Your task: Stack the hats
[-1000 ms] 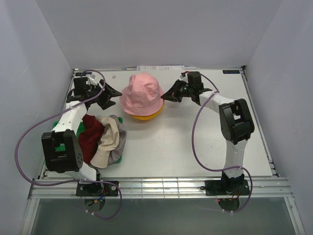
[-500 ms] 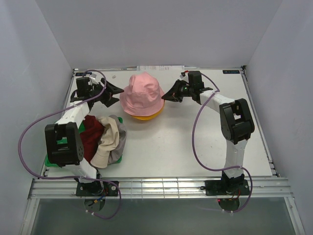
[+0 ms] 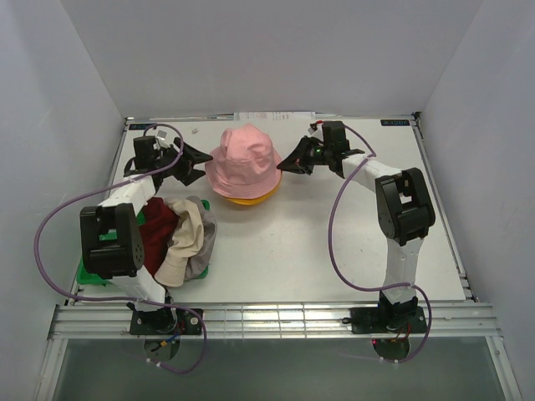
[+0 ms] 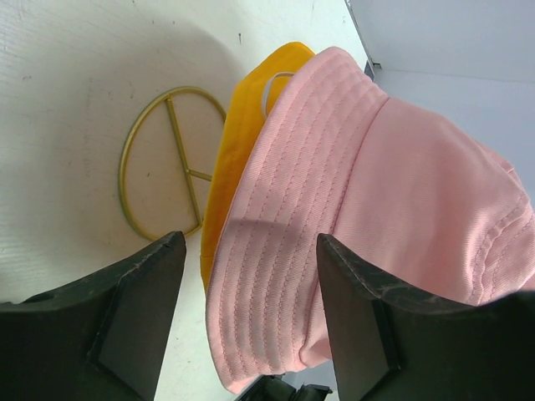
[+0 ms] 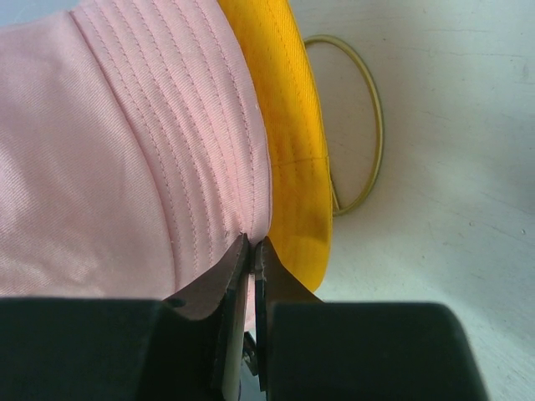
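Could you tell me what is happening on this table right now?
Two robot arms are stacking hats. A pink hat sits over a yellow hat on a gold wire stand. The right gripper is pinching the pink hat's brim on one side, while the left gripper is open at the opposite side, gripping nothing. A dark red hat, a cream hat and a grey hat lie heaped on a green tray to the left, not yet stacked.

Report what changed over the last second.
The left gripper, jaws open, edged toward the pink hat and its brim without closing on it. The right gripper stayed shut on the opposite brim. The pink hat, the yellow-orange hat beneath it and the pile of hats did not move.
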Tool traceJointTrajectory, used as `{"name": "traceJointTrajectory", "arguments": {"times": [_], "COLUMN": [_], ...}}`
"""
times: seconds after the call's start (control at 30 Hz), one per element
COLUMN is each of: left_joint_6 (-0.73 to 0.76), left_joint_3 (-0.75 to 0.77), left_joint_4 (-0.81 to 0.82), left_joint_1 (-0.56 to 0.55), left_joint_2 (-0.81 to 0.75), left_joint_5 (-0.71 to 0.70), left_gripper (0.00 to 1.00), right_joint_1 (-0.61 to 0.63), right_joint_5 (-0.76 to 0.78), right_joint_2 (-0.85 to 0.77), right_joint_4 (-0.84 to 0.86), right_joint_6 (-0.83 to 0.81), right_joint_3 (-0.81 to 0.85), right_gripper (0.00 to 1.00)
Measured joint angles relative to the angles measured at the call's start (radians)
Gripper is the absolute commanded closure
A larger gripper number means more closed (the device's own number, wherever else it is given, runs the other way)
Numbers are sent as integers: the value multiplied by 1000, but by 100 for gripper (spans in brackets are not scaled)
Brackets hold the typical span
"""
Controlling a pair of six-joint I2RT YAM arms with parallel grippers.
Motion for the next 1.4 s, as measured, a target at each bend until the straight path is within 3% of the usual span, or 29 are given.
{"name": "traceJointTrajectory", "arguments": {"times": [0.13, 0.23, 0.27, 0.37, 0.4, 0.6, 1.4], "left_joint_6": [-27, -46, -52, -64, -66, -68, 20], "left_joint_3": [-29, -40, -44, -48, -49, -50, 8], "left_joint_4": [50, 79, 92, 108, 112, 109, -80], "left_joint_1": [0, 0, 0, 0, 0, 0, -31], "left_joint_2": [0, 3, 5, 9, 10, 15, 93], "left_joint_5": [5, 10, 11, 10, 10, 5, -82], "left_gripper": [32, 42, 53, 67, 76, 100, 100], "right_joint_1": [0, -1, -1, -2, -2, -10, -18], "right_joint_5": [-2, -3, -3, -3, -4, -6, 0], "right_joint_2": [3, 4, 5, 8, 9, 10, 10], "right_joint_4": [0, 0, 0, 0, 0, -1, -89], "right_joint_6": [-3, -6, -7, -10, -10, -12, -101], "right_joint_3": [0, 0, 0, 0, 0, 0, 13], "right_gripper": [92, 92, 92, 92, 92, 92, 92]}}
